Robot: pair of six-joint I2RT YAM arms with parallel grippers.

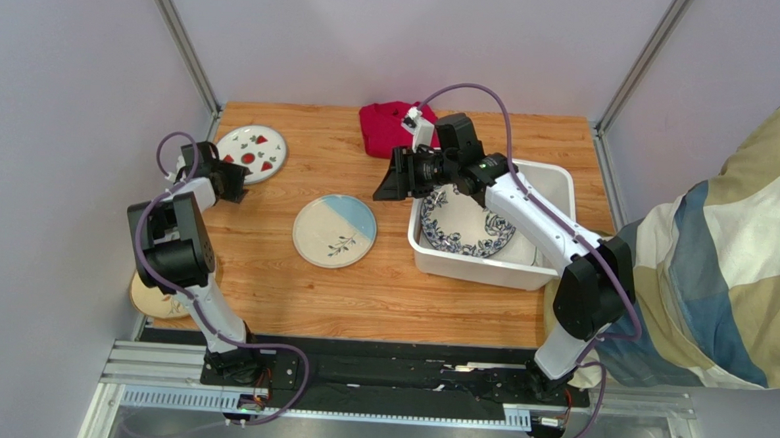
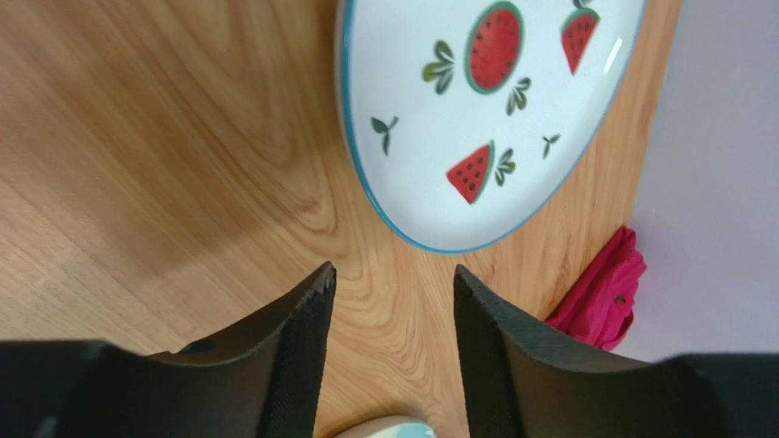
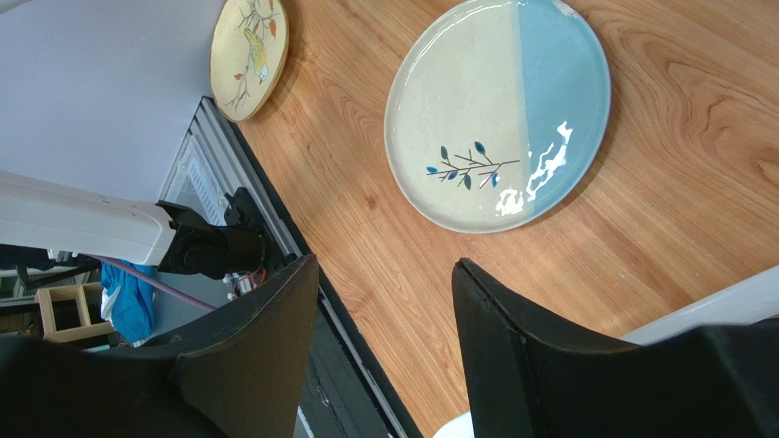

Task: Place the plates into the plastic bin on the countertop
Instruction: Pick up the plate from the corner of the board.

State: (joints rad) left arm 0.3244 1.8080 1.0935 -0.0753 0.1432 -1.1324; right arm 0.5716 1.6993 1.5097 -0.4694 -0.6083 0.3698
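A white plate with red fruit prints [image 1: 251,152] [image 2: 485,119] lies flat at the far left of the countertop [image 1: 292,294]. My left gripper [image 1: 234,182] [image 2: 393,274] hovers just short of its near rim, open and empty. A cream-and-blue plate with a leaf sprig [image 1: 335,230] [image 3: 498,114] lies mid-table. The white plastic bin [image 1: 481,272] stands to the right with a blue floral plate [image 1: 468,227] leaning inside. My right gripper [image 1: 394,183] [image 3: 384,265] is held open and empty above the bin's left edge.
A folded red cloth [image 1: 393,125] [image 2: 599,297] lies at the back edge. A yellow plate with a bird print [image 1: 158,303] [image 3: 249,55] sits at the table's near left corner beside the left arm. The bin's rim [image 3: 722,306] shows beside my right finger.
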